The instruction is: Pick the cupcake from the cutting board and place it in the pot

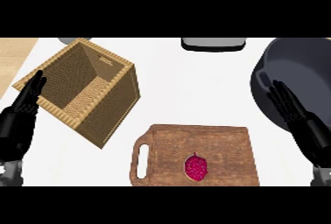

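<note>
Black right hand [292, 110] open, upright.

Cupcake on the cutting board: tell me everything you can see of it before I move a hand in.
The cupcake shows as a small oval with a speckled magenta-pink top and a thin tan rim, its wrapper hidden from this steep angle. It sits on the brown wooden cutting board, in the lower middle part, right of the handle slot. Nothing else touches it; both hands are away from it.
</note>
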